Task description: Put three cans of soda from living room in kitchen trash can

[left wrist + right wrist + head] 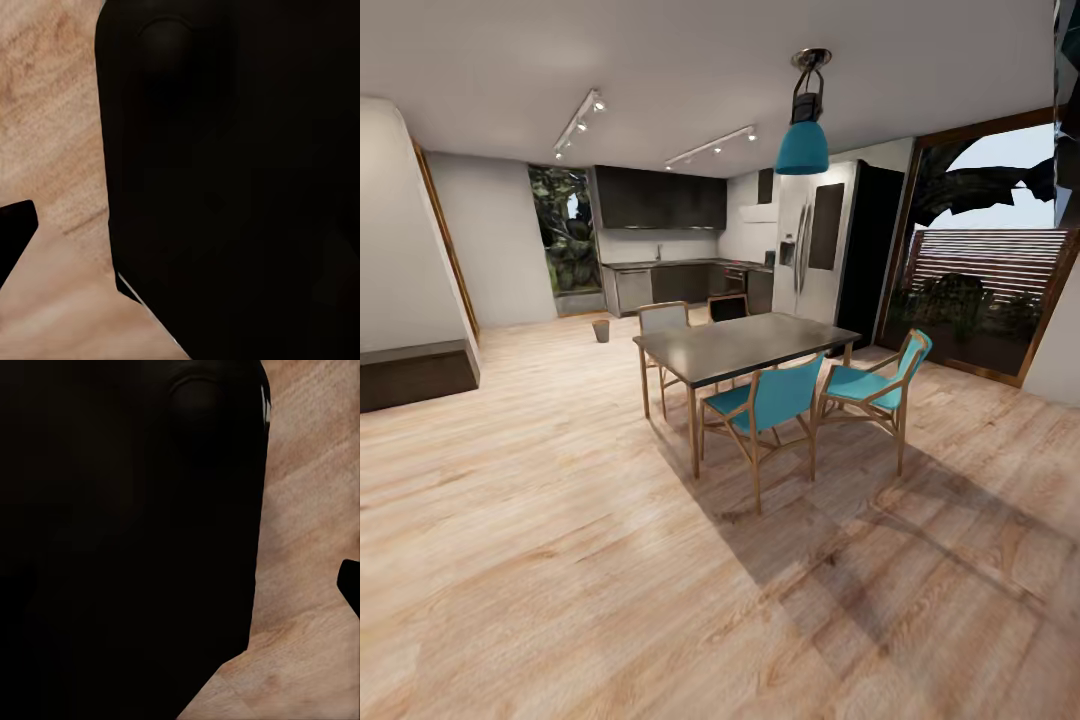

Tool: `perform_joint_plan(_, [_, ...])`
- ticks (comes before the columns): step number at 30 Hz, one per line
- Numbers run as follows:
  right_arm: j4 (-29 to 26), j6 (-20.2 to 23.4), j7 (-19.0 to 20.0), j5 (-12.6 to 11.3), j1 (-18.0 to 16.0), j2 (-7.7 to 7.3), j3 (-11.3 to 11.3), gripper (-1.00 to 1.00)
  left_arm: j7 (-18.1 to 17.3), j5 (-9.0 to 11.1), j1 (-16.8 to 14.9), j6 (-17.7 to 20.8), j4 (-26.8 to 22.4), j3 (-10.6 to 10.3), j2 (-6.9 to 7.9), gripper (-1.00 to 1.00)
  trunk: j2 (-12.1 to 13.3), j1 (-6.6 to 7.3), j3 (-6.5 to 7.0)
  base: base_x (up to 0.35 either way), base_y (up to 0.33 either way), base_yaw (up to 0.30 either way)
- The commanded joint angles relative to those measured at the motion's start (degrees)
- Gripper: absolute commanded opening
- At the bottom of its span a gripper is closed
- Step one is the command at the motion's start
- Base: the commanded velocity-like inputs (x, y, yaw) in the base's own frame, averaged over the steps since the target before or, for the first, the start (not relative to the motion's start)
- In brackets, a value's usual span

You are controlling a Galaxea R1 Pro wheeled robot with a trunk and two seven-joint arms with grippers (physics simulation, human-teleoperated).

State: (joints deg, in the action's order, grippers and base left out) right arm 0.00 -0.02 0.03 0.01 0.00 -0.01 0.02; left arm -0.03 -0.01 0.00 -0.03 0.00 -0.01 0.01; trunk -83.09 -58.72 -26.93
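Observation:
The tash can (pixel 601 330), a small dark grey tapered bin, stands on the wood floor far ahead, in front of the kitchen's dark cabinets (pixel 660 200) and grey counter (pixel 660 266). A tall steel fridge (pixel 812 240) stands at the kitchen's right end. The cans of soda are out of view. In each wrist view a large black part of the robot blocks most of the picture, with wood floor beside it. A dark tip (pixel 15 232) shows at the edge of the left wrist view and another dark tip (pixel 350 585) in the right wrist view. They hold nothing.
A dark dining table (pixel 745 345) with teal chairs (pixel 770 400) stands between me and the fridge, under a teal hanging lamp (pixel 803 145). A low dark bench (pixel 415 375) sits against the left wall. Glass doors (pixel 990 260) are at the right. Open wood floor (pixel 560 520) runs towards the bin.

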Motion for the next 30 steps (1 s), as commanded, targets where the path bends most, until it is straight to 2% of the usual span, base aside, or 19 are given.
perform_joint_plan(1, [-0.3, -0.2, 0.3, 0.1, -0.3, -0.29, 0.2, 1.00, -0.3, -0.1, -0.3, -0.3, -0.3, -0.1, 0.08, 1.00, 0.0, 0.00, 0.00, 0.000, 0.000, 0.000])
perform_joint_plan(30, [-0.4, -0.1, 1.0, 0.1, -0.2, -0.26, 0.2, 1.00, -0.5, -0.2, -0.4, -0.9, -0.8, -0.2, 0.08, 1.00, 0.0, 0.00, 0.00, 0.000, 0.000, 0.000])
